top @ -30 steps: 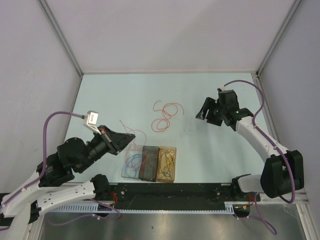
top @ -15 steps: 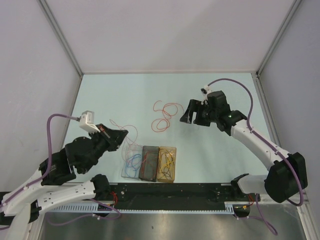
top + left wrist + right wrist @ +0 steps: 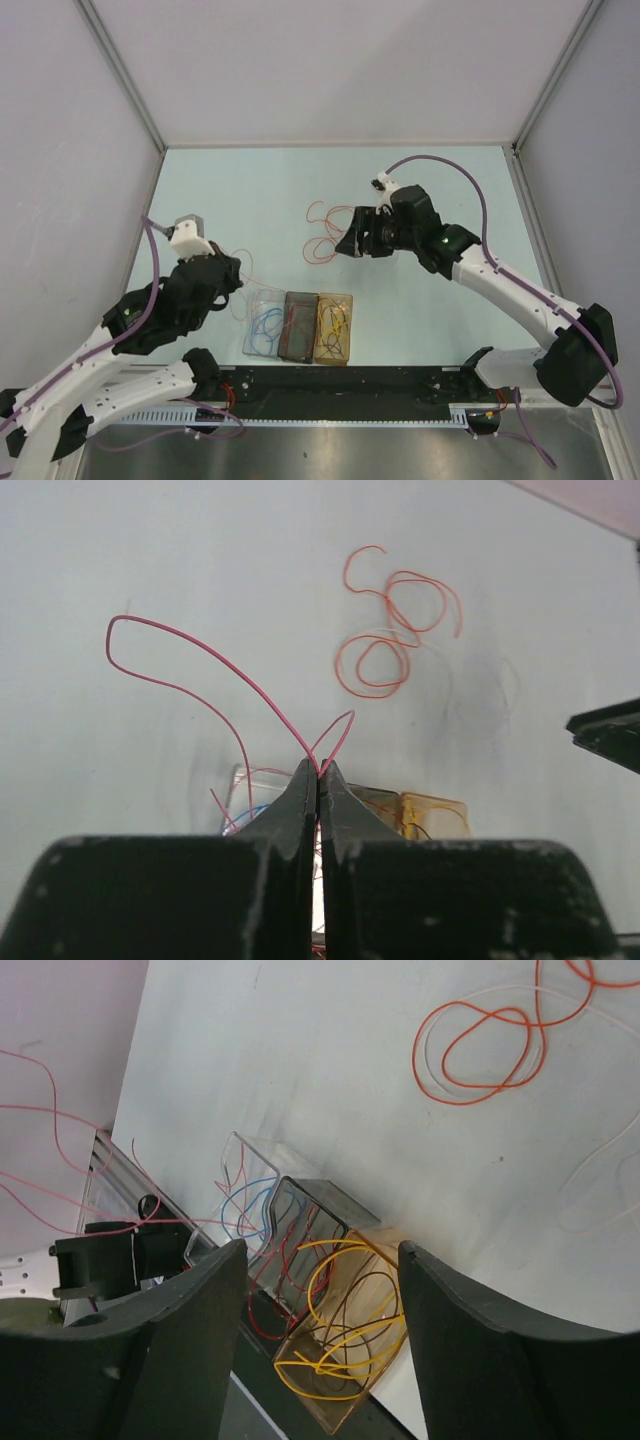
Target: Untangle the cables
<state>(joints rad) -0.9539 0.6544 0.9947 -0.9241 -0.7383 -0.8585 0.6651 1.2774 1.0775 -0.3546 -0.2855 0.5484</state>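
Red wire [image 3: 200, 655] — pinched in our left gripper [image 3: 318, 777]
We see those jaws clamped together on it; the right gripper [image 3: 320, 1270] stands apart, beside the orange loops [image 3: 322, 248].

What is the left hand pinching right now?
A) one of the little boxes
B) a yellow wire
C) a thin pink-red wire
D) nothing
C: in the left wrist view, the left hand is shut on a thin pink-red wire looping up from its fingertips.
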